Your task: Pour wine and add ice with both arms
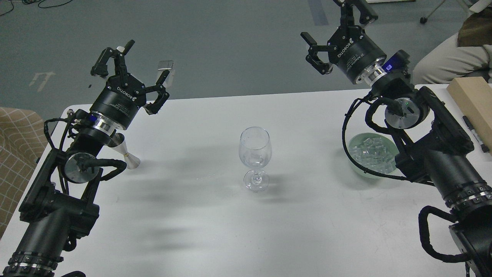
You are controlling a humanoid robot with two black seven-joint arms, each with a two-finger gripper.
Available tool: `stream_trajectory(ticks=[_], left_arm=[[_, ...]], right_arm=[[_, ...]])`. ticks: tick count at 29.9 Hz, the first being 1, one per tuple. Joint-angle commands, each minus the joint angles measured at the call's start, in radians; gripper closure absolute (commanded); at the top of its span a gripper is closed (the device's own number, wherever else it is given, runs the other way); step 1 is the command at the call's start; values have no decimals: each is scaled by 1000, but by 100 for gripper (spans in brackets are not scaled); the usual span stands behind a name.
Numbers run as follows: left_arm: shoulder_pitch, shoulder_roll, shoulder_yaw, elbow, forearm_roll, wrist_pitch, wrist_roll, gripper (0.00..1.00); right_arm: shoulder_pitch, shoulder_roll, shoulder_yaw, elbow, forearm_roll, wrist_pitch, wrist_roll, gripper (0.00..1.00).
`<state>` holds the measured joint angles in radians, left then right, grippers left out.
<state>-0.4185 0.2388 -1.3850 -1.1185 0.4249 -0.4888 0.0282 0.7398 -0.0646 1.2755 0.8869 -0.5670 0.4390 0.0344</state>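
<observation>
The fingers [103,63] of the left gripper [132,61], in the upper left of the frame, are spread wide and grasp nothing, raised above the far edge of the white bench [215,215]. The fingers [316,54] of the right gripper [338,30], at the upper right, are likewise splayed apart and empty, poised past the bench's far edge.

A clear stemmed glass [255,157] stands upright at the middle of the frame, well apart from both arms. It holds no wine.

The ice [374,154] is heaped in a pale green bowl [355,165] at the right, partly hidden behind the right arm [442,161]. A silver jigger [128,157] stands at the left, just beside the left arm [57,200]. A wooden block [472,100] and a dark pen [474,132] lie at the bench's right edge.
</observation>
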Motion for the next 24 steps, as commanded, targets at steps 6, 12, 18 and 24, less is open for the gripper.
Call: stream_trajectory(ticks=[6, 12, 18, 24], left_arm=[[-16, -3, 6, 45, -21, 0, 6, 2], [-22, -4, 6, 51, -23, 0, 7, 2], [-32, -21, 4, 57, -24, 0, 7, 2], [-32, -24, 1, 60, -24, 0, 9, 2]], right_arm=[[-10, -9, -2, -8, -1, 20, 4, 1], [-2, -11, 4, -61, -1, 50, 33, 1], [3, -9, 28, -86, 4, 50, 78, 1], [-3, -9, 35, -86, 6, 50, 78, 1]])
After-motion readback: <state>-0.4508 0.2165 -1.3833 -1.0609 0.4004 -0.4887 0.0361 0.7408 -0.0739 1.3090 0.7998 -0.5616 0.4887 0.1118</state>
